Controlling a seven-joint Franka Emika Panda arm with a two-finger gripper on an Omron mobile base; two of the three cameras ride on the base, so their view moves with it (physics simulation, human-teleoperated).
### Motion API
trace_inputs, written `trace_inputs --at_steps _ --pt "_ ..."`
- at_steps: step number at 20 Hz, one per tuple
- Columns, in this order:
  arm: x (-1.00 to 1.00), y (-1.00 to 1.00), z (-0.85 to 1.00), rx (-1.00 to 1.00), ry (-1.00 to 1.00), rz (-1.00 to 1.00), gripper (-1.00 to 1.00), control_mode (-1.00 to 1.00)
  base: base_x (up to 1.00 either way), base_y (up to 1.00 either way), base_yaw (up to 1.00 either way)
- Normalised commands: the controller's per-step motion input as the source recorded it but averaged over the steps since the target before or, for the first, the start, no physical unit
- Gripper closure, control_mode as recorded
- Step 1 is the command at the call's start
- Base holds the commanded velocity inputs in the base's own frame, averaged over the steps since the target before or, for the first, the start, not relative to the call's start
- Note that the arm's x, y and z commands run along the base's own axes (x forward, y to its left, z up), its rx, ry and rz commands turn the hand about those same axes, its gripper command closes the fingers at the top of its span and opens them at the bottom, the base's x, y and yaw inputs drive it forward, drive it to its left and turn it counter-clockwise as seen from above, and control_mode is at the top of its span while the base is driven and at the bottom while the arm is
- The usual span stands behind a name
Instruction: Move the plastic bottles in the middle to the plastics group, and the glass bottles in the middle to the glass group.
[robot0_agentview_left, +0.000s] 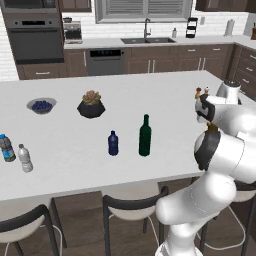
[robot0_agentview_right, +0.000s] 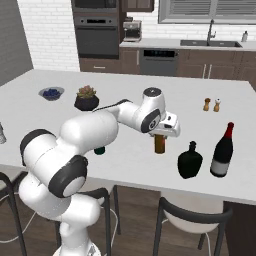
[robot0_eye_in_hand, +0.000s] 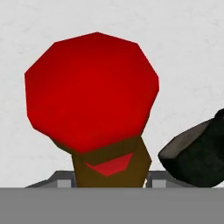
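Progress check, taking the squat black round-bodied glass bottle (robot0_agentview_right: 190, 160) as landmark.

The short amber-brown glass bottle with a red cap (robot0_agentview_right: 160, 143) is held upright above the white surface (robot0_agentview_right: 125, 90), just beside the squat black bottle on its left in the right base view. The gripper (robot0_agentview_right: 161, 134) sits directly over it; the hand view looks straight down on the red cap (robot0_eye_in_hand: 92, 87), with the amber body running between the jaws. The jaws look closed on the bottle's neck. The bottle's base appears to be off the surface, so it seems to be still on its way to the glass group, not yet let go.

A taller dark glass bottle with a red neck (robot0_agentview_right: 222, 150) stands on the far side of the squat one.

Still in the middle, well apart from the squat bottle: the tall dark green wine-shaped glass bottle (robot0_agentview_left: 145, 136) and the small dark blue plastic bottle (robot0_agentview_left: 113, 143). The two clear plastic water bottles (robot0_agentview_left: 15, 152) wait farthest off, at the surface's opposite end.

Judgement: none of three done yet; green and blue remain after the amber one.
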Motion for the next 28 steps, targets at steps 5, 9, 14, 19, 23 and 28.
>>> trace_inputs --at_steps 5,9,14,19,23,28 --pt "0.2 -0.16 -0.07 0.01 0.0 -0.1 1.0 -1.0 0.0 0.0 0.0" --pt "0.01 -0.18 -0.05 0.04 0.0 -0.12 1.0 -1.0 0.0 0.0 0.0" --pt "0.02 -0.1 -0.12 0.02 0.0 -0.12 1.0 -1.0 0.0 0.0 0.0" --pt "0.06 -0.01 -0.12 0.02 0.0 -0.14 1.0 -1.0 0.0 0.0 0.0" --pt "0.0 -0.01 -0.08 0.01 -0.01 -0.11 1.0 -1.0 0.0 0.0 0.0" --pt "0.0 -0.04 -0.21 0.0 0.0 -0.04 1.0 -1.0 0.0 0.0 0.0"
